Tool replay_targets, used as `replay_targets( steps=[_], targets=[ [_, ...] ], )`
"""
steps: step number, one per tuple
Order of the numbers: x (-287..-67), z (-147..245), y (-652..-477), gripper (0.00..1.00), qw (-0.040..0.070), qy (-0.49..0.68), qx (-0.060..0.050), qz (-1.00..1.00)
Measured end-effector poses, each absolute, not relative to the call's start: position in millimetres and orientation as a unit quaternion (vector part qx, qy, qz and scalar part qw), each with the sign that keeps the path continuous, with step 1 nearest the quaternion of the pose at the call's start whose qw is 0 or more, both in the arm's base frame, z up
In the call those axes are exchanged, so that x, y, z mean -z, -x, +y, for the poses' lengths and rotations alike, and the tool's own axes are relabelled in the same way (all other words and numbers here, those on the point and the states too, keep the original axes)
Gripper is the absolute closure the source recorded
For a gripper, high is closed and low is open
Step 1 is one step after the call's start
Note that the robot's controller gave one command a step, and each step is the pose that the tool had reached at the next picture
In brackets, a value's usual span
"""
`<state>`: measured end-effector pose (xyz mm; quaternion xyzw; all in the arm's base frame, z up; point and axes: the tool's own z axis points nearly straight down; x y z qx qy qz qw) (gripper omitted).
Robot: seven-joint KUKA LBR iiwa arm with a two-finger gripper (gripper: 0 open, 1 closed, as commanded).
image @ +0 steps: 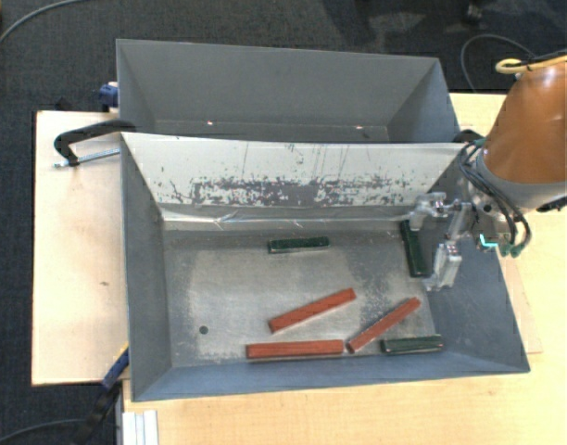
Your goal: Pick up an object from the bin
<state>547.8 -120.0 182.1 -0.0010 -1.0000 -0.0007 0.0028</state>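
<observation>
Camera view: a flat, dark green, plastic-looking bar point(417, 250) lies on the bin floor beside the open claw point(431, 260). It is not gripped, and the flat red bars point(311, 311) are below.

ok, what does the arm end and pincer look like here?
A rounded, glossy orange cover sits on the wrist. Dark cables loop beneath it, with a small teal connector among them. The pincer is bare silver metal, built of angular brackets.
</observation>
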Motion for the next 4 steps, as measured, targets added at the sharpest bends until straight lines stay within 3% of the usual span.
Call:
replay_targets(
  steps=[1,2,3,4],
  targets=[
    [-68.1,-113.6,-551.2,0.00,0.002,-0.138,0.001,-0.990],
    [-72.1,-85.4,-521.0,0.00,0.000,0.058,0.000,-0.998],
    [-76.5,-24.5,-501.3,0.00,0.000,-0.053,0.001,-0.999],
    [-76.2,-26.2,-501.2,1.00,0.000,-0.052,0.000,-0.999]
  ],
)
